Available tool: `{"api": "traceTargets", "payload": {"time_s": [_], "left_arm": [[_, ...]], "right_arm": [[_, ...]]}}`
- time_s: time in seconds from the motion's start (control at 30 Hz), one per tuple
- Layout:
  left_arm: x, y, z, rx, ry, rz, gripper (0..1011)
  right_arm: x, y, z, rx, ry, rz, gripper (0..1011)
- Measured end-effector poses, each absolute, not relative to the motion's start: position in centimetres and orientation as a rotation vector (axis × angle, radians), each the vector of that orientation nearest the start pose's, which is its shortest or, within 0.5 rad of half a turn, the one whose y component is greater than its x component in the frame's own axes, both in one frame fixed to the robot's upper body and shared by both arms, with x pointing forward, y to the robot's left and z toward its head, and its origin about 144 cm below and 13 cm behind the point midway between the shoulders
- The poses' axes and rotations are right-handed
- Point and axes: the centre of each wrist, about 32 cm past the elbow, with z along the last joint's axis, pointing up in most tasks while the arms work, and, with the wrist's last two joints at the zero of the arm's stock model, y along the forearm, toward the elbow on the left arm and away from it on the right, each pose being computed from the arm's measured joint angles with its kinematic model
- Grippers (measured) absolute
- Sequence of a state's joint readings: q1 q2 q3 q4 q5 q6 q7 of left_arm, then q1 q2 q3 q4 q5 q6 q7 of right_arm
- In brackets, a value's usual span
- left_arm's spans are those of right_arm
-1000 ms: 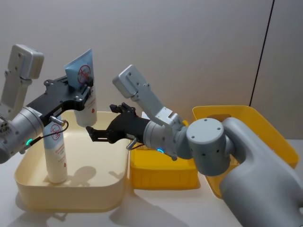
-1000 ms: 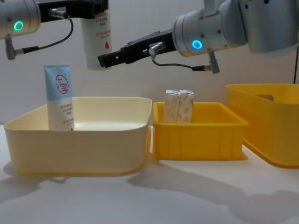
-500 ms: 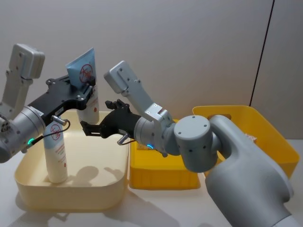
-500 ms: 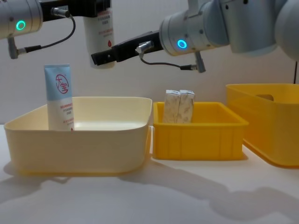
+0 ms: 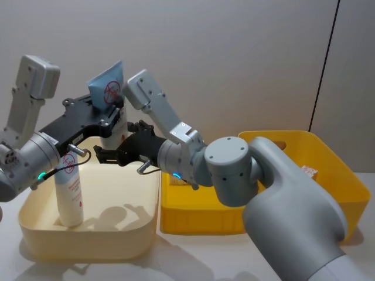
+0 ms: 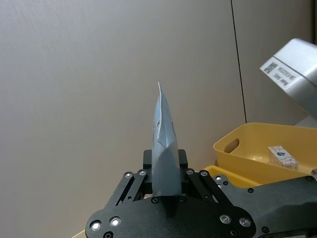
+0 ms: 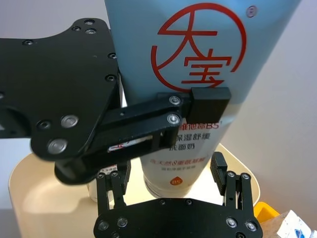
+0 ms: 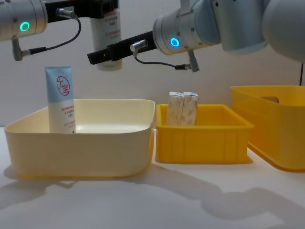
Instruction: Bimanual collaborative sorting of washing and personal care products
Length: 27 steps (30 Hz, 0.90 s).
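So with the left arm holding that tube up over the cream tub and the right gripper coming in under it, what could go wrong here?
The right gripper is open around the held tube's lower end, close to the left gripper; the two may knock together. If the left lets go before the right closes, the tube could drop into the cream tub and topple the standing tube.
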<state>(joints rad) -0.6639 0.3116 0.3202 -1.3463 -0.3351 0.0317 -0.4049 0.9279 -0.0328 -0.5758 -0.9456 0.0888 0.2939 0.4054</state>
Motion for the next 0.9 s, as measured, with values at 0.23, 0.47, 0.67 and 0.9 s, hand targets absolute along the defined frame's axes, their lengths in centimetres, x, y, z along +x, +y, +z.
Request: {"api": "traceTargets", "payload": {"time_s": [0.23,0.47,0.67,0.9], "left_arm": [[60.59,24.41,132.58,-0.104,-0.327,0.932,260],[60.63,24.35,132.55,-0.105,-0.326,0.928,261],[60.65,24.32,132.53,-0.105,-0.326,0.925,261],[60.66,24.31,132.52,-0.105,-0.326,0.924,260]], "right_arm": [[65.01,-6.42,133.03,-0.309,-0.187,-0.748,998],[65.17,-6.16,133.12,-0.313,-0.18,-0.742,850],[65.24,-6.03,133.18,-0.315,-0.177,-0.739,689],[65.3,-5.94,133.22,-0.316,-0.174,-0.737,660]]}}
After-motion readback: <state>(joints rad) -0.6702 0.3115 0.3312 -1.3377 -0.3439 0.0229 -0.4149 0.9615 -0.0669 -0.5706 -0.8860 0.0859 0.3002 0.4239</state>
